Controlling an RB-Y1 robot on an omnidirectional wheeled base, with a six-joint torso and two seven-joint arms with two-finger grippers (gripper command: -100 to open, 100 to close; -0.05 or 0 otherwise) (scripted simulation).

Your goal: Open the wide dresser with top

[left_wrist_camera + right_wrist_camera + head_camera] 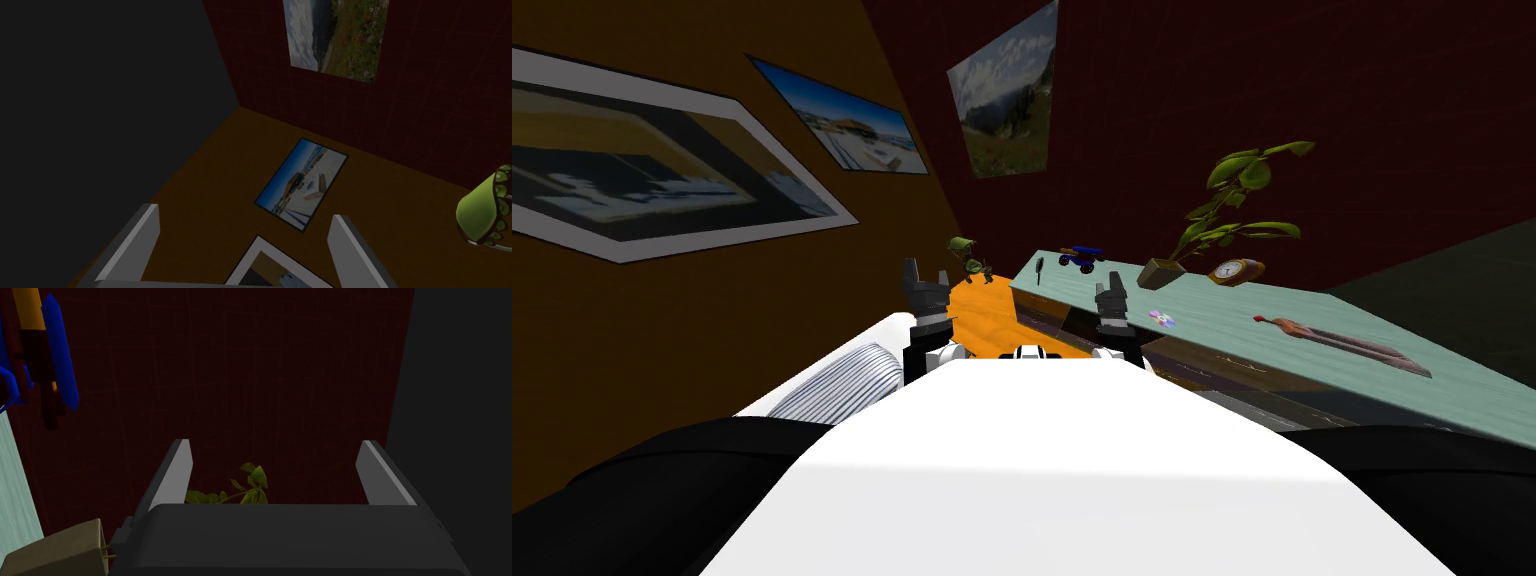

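The wide dresser has a pale teal top (1447, 398) and a dark front (1212, 378) that runs from the middle of the head view off to the right. My right gripper (1115, 280) is raised at the dresser's near end, just above the edge of the top. Its fingers (176, 478) stand open with nothing between them, the right gripper (276, 448) facing the dark red wall. My left gripper (917, 270) is raised over the orange floor, left of the dresser. The left gripper (245, 215) is open and empty.
On the top stand a blue toy car (1080, 258), a potted plant (1162, 272), a small clock (1234, 271), a tiny colourful item (1163, 320) and a long-handled tool (1342, 340). A green object (964, 250) sits in the corner beyond the orange floor (992, 315).
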